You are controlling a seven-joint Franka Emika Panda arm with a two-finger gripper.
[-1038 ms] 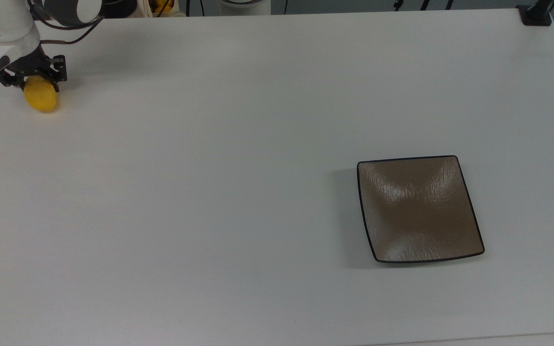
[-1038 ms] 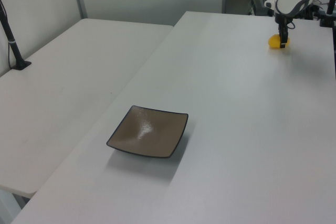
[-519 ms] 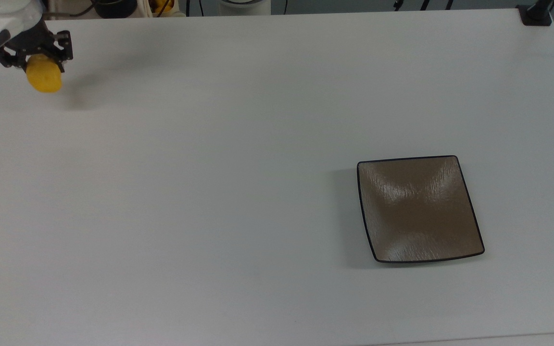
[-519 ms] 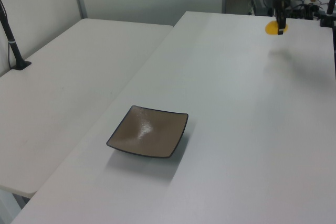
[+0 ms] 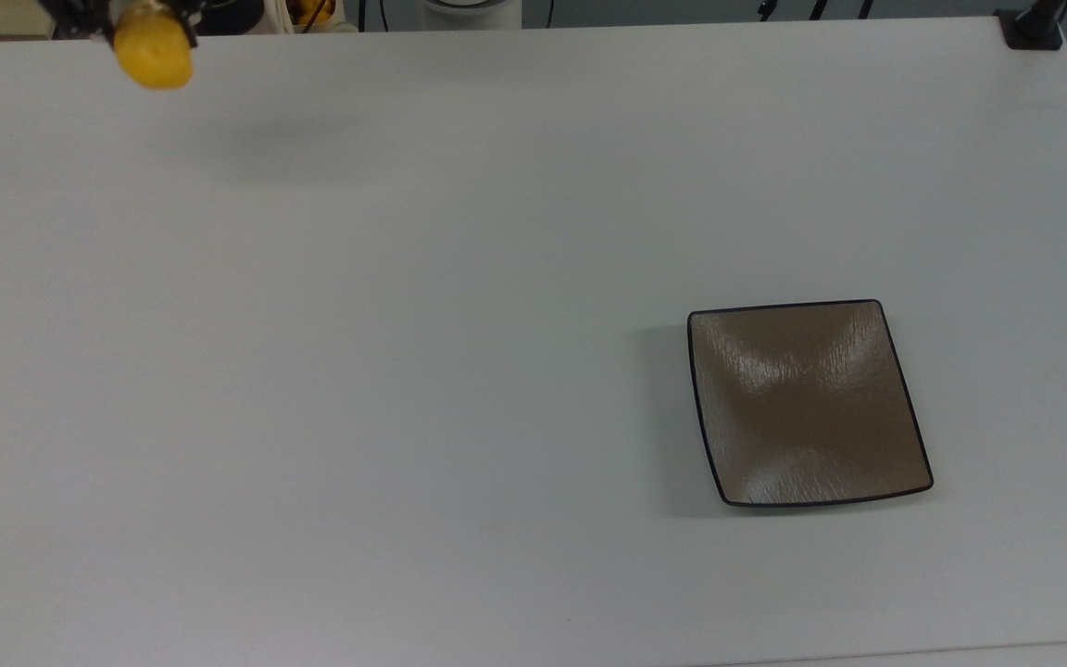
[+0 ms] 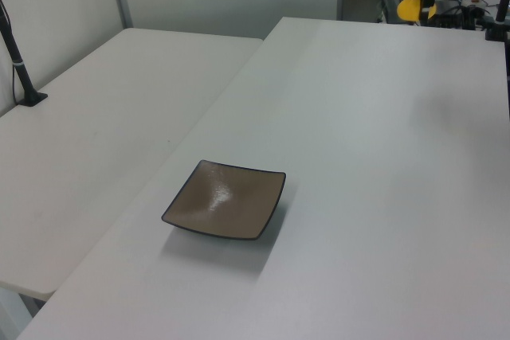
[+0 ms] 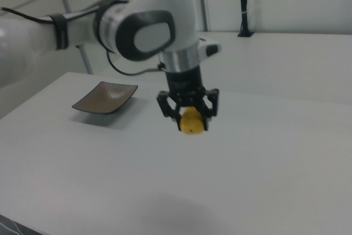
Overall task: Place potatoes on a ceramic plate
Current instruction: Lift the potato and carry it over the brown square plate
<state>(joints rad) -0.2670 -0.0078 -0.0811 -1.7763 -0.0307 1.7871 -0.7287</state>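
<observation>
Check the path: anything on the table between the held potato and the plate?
Nothing visible. The gripper holds the potato above the table, near the top view's upper-left corner. The plate sits lower right in that view, with bare tabletop between them.

Glossy brushed ceramic plate (image 5: pixel 811 408); matt table (image 5: pixel 404 371)

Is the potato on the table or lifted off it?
Lifted: the hand grips the potato in mid-air above the table.

We see the pincer (image 7: pixel 187 118) now carrying the potato (image 7: pixel 192 121) higher above the surface (image 7: pixel 264 158), shifted toward the top view's upper edge.
</observation>
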